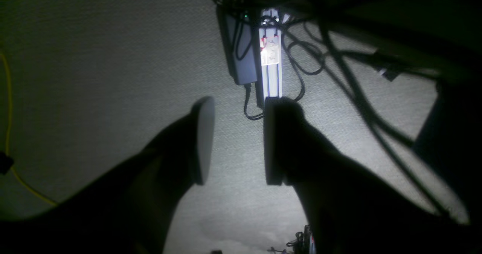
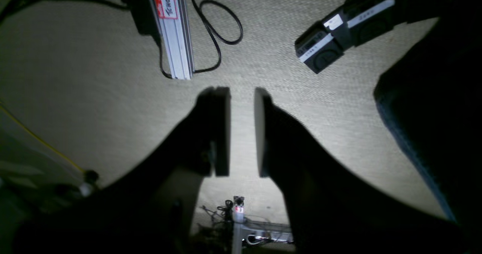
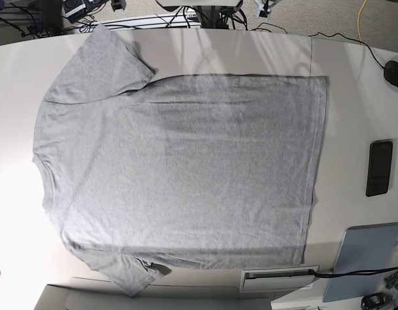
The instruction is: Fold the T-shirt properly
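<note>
The T-shirt point(image 3: 186, 168) lies spread flat on the white table point(image 3: 350, 77) in the base view, plain grey side up, collar edge at the left and hem at the right. One sleeve point(image 3: 102, 61) points to the top left, the other point(image 3: 124, 274) to the bottom left. Neither arm shows in that view. My left gripper point(image 1: 237, 141) hangs open over a pale carpeted floor, nothing between its fingers. The right gripper point(image 2: 241, 131) is open too, with a narrower gap, also over the floor. The wrist views show no cloth.
Right of the shirt lie a black phone point(image 3: 379, 168), a blue-grey pad point(image 3: 366, 258) and a black mouse point(image 3: 395, 74). Below the grippers are an aluminium rail point(image 1: 271, 69), a black power brick point(image 1: 241, 54), tangled cables point(image 1: 339, 69) and a black arm segment point(image 2: 339, 35).
</note>
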Controlling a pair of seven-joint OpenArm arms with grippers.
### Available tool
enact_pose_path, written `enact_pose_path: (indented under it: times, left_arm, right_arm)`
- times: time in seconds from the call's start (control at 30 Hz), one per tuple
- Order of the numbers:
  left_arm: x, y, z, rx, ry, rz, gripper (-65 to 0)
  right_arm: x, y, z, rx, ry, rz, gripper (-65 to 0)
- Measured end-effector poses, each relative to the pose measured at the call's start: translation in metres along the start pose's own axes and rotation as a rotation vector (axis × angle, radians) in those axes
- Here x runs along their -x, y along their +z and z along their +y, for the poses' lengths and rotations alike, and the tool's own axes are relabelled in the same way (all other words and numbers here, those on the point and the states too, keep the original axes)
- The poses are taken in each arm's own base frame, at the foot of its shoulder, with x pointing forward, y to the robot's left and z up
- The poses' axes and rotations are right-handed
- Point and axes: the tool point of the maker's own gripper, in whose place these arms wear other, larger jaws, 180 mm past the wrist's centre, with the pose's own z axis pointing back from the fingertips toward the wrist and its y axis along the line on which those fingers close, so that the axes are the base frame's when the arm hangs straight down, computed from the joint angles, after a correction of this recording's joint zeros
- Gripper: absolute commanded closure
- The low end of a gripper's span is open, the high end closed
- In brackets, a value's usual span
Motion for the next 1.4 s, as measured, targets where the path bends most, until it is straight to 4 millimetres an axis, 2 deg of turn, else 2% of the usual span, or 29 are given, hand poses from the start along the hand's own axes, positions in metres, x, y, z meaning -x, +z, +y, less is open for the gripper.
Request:
enact_pose_path:
  times: [0.13,0.27,0.33,0.5,0.6,0.73,0.87,0.97,1.07,1.27,1.33,1.4]
  left_arm:
    - [0.022,0.019,-0.005,0.075,0.026,0.014,-24.1]
    - [0.026,0.043,0.012,0.071,0.026,-0.003,-24.1]
    - [0.022,0.058,0.024,0.056,0.010,-0.032,-24.1]
    - [0.022,0.105,0.044,0.008,-0.094,-0.078,-24.1]
    - [0.013,0.138,0.052,-0.015,-0.183,-0.118,-24.1]
    - [-0.010,0.179,0.058,-0.041,-0.324,-0.151,-24.1]
    - [-0.046,0.214,0.061,-0.060,-0.482,-0.212,-24.1]
    - [-0.082,0.234,0.067,-0.117,-0.562,-0.287,-24.1]
    - [-0.116,0.253,0.072,-0.196,-0.667,-0.365,-24.1]
    - [-0.161,0.266,0.082,-0.311,-0.888,-0.416,-24.4]
    - [-0.169,0.264,0.078,-0.285,-0.933,-0.418,-26.6]
    - [-0.173,0.259,0.069,-0.228,-0.980,-0.420,-29.6]
  right_arm:
    - [0.024,0.014,0.007,-0.004,0.061,0.027,-12.1]
    - [0.032,0.037,0.005,0.014,0.093,0.002,-12.1]
    - [0.029,0.053,-0.001,0.023,0.100,-0.029,-12.1]
    - [0.028,0.109,-0.037,0.088,0.189,-0.064,-12.1]
    - [0.025,0.141,-0.045,0.100,0.290,-0.069,-12.1]
    - [0.012,0.186,-0.053,0.131,0.394,-0.100,-12.1]
    - [-0.015,0.231,-0.071,0.225,0.433,-0.176,-12.1]
    - [-0.035,0.262,-0.078,0.272,0.483,-0.213,-12.1]
    - [-0.068,0.289,-0.084,0.339,0.523,-0.292,-12.1]
    - [-0.101,0.328,-0.090,0.443,0.587,-0.365,-12.1]
    - [-0.111,0.338,-0.090,0.466,0.604,-0.394,-12.8]
    - [-0.114,0.342,-0.091,0.481,0.605,-0.399,-16.5]
